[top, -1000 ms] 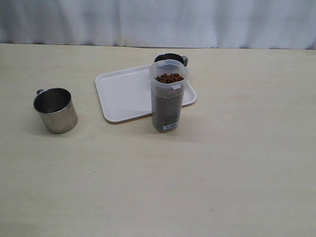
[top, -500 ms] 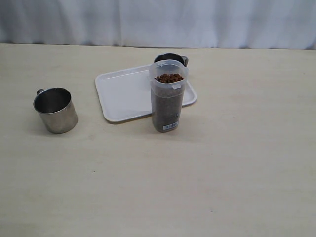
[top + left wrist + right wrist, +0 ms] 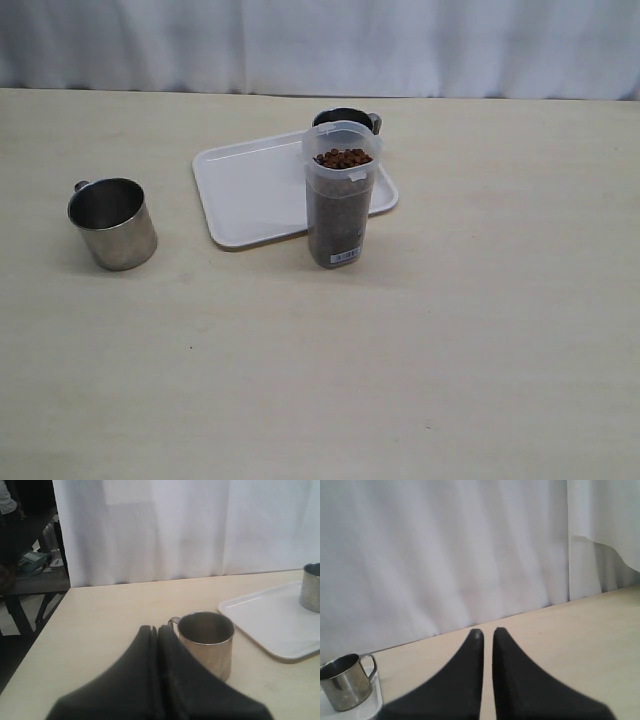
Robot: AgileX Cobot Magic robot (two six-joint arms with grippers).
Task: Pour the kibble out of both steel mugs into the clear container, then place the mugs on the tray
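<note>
Remaining mug: looks empty, on bench just ahead of left gripper (closed, empty).
Other mug: already on tray.
Right gripper: closed, empty.
Kibble: in clear container.

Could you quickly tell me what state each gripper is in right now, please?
Left gripper: closed, holding nothing.
Right gripper: closed, holding nothing.
</note>
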